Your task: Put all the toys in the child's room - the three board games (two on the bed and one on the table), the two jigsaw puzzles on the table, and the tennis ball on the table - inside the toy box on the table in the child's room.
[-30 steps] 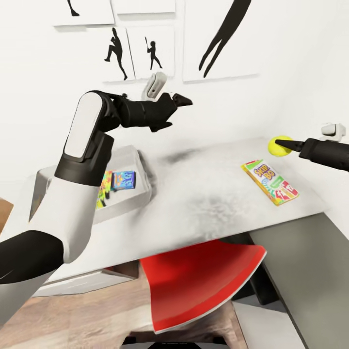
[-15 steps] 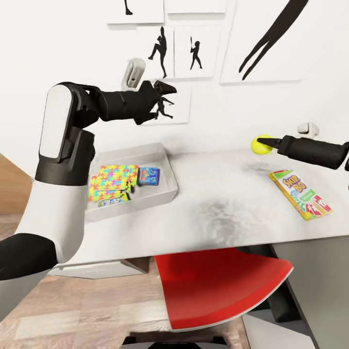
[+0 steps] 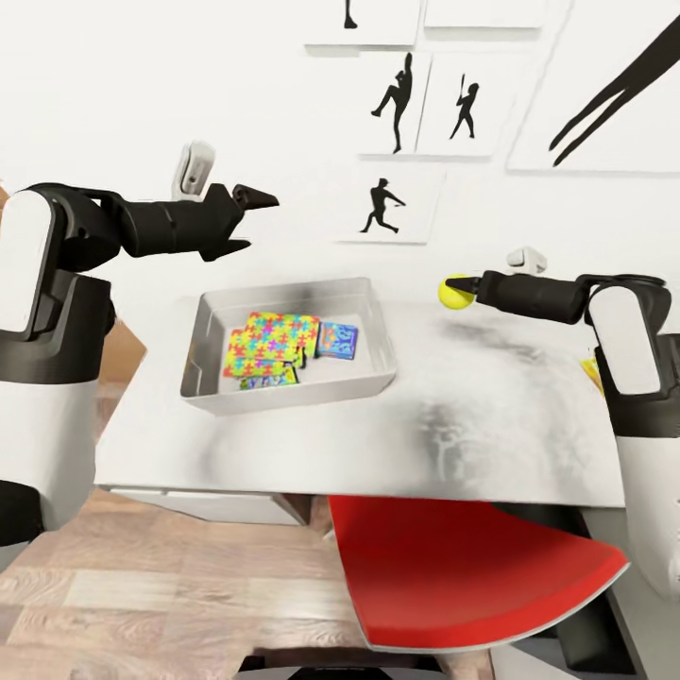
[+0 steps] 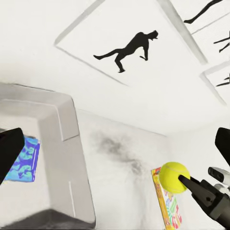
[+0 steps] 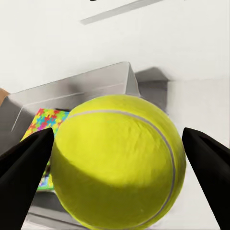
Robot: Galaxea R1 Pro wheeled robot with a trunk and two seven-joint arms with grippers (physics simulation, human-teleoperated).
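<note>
While the left arm stretches out level above the left end of the table point(image 3: 510, 444), its gripper point(image 3: 247, 219) hangs in the air with the fingers parted and nothing between them, up in front of the white wall and above the back-left corner of the toy box point(image 3: 378, 326). The toy box sits on the light grey tabletop, towards its left and back. Inside it lie the two jigsaw puzzles point(image 3: 269, 342), stacked and overlapping, a blue board game point(image 3: 337, 340) just beside them on the right, and the edge of another board game point(image 3: 264, 381) peeking out from under the puzzles at the front. Below the front edge of the table a red chair point(image 3: 472, 576) is tucked in. To the right of the toy box, the right gripper point(image 3: 466, 288) is closed on the tennis ball point(image 3: 454, 292), holding it in the air above the back of the table, just beyond the box's right end. In the right wrist view the tennis ball sits between the two dark fingers point(image 5: 211, 163), with the toy box behind it. At the far right edge a sliver of a third board game point(image 3: 594, 370) lies on the table, mostly hidden by the right arm.
</note>
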